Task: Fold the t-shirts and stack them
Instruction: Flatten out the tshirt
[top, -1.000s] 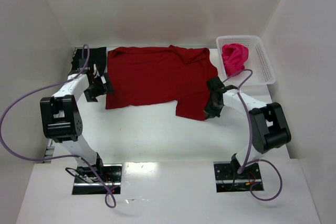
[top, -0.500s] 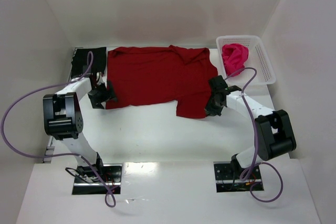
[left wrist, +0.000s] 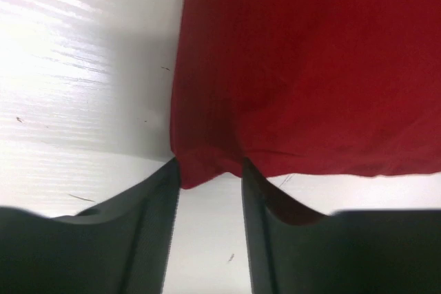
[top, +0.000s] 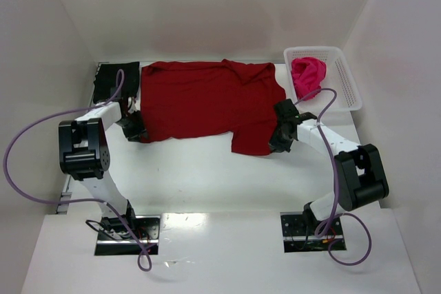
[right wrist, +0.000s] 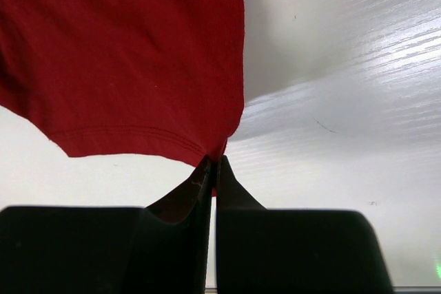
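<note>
R claw (right wrist: 212, 164) pinches hemmed corner of soft crimson tee (top: 200, 105); L claw (left wrist: 210, 168) gapes around other corner.

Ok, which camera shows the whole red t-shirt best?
Top external: the crimson t-shirt lies spread out, wholly in frame. Left wrist shows only one corner inside the open left pincer; right wrist only a hemmed corner pinched in the right pincer.

Lab test booth, white walls (top: 207, 5)
</note>
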